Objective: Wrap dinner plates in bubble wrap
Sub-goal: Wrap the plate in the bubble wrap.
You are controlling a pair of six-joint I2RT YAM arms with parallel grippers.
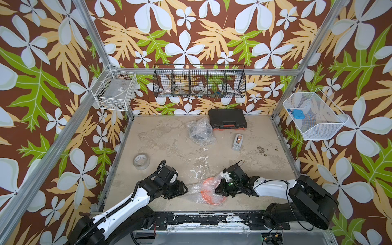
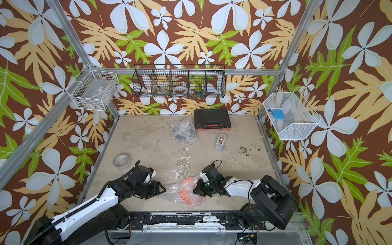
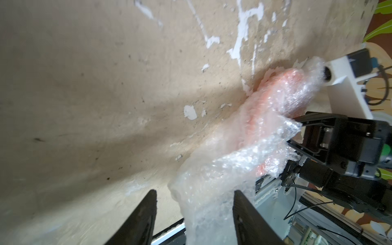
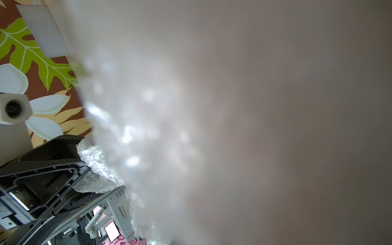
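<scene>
A: Where do we locate the orange plate (image 1: 206,184)?

B: We locate it near the front edge of the table (image 1: 165,137), between both arms and enclosed in the bubble wrap (image 1: 194,189).

A: How do we read the grippers?

B: We read the left gripper (image 3: 194,192) as spread, with a tail of bubble wrap passing between its fingers. The right gripper (image 1: 219,189) is pressed together, pinching the bubble wrap at the plate's rim.

The desk (image 1: 165,135) is sandy brown, with white chipped spots in the middle. Near the front edge lies an orange plate (image 1: 206,182) with bubble wrap (image 1: 195,187) over it. A black plate (image 1: 198,135), wrapped too, lies near the back, just beside a black case (image 1: 227,121). A grey tape holder (image 1: 238,141) and a roll of clear tape (image 1: 141,161) lie well apart.
</scene>
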